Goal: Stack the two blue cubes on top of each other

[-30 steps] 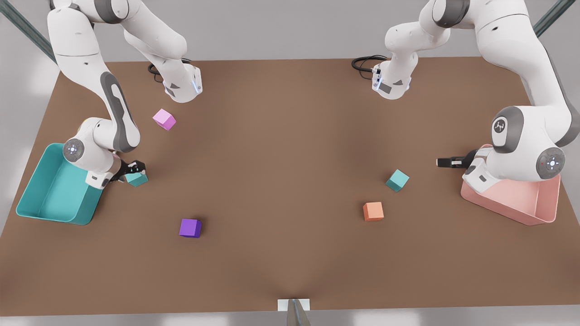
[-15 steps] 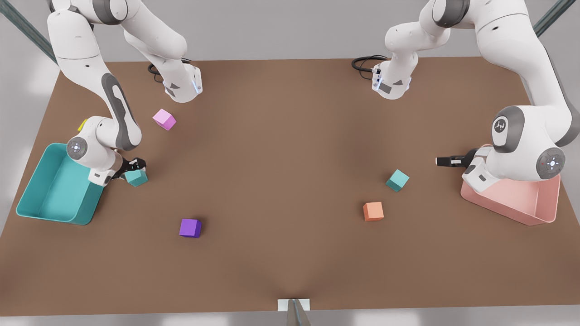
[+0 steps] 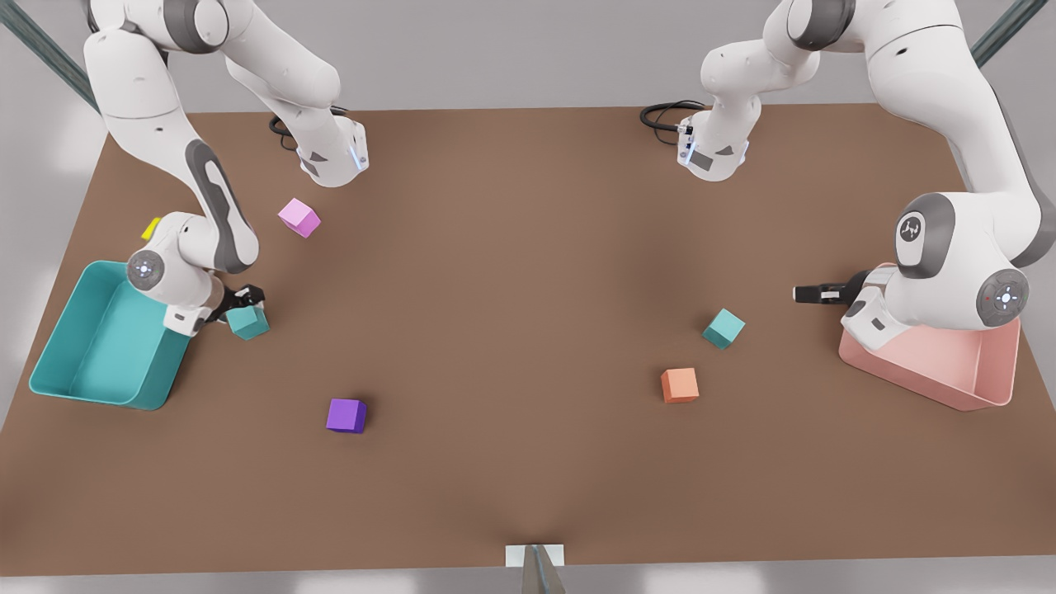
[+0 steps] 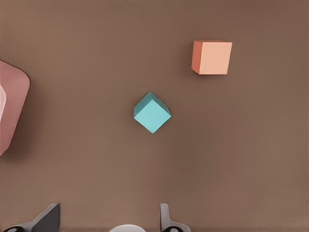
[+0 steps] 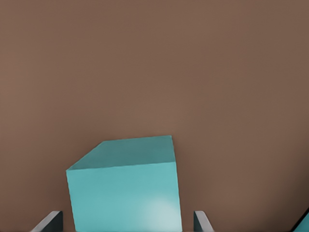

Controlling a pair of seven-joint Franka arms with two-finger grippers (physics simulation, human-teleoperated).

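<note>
Over at the front view's left, the teal bin [image 3: 99,346] sat at the tabletop's [image 3: 528,462] edge. Just beside it the right gripper [image 3: 241,302] was at one teal cube [image 3: 248,322] with its fingers [image 5: 52,220] open on either side of the cube, not yet holding it; in the right wrist view that same cube [image 5: 126,188] sat between them. The cube rested on the tabletop. A pink cube [image 3: 299,217] lay farther back, and a purple cube [image 3: 346,415] nearer the front. Toward the front view's right, the orange cube [image 3: 680,385] lay near the second teal cube [image 3: 723,328], apart from it. The left gripper [image 3: 813,294] waited above the tabletop near the pink bin [image 3: 949,363], its fingers [image 4: 166,220] spread wide and holding nothing. Its wrist view looked down on the second teal cube [image 4: 152,112].
</note>
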